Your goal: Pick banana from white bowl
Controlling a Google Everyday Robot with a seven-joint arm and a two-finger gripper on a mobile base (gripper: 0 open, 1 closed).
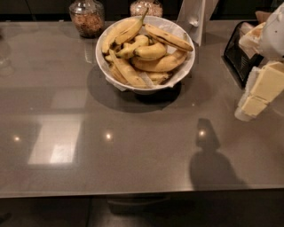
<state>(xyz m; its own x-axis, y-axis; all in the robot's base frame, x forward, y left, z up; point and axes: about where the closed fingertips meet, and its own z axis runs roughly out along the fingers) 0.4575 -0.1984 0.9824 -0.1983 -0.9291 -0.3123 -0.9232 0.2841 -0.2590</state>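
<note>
The white bowl (186, 66), lined with crinkled white paper, stands at the far middle of the grey counter and holds several bananas. The banana (168, 38), long, nearly straight and brown-streaked, lies on top at the bowl's right side, pointing right. A plumper clean-yellow banana (150, 51) lies beside it. My gripper (259, 91), with pale cream parts, hangs at the right edge of the view. It is above the counter, well to the right of the bowl and apart from it, with nothing visible in it.
Two glass jars (87, 17) (146, 6) stand behind the bowl. A white upright stand (195, 15) is just behind the bowl's right. A black holder (239, 55) with pale packets sits at the far right. The counter's front edge (133, 194) runs along the bottom.
</note>
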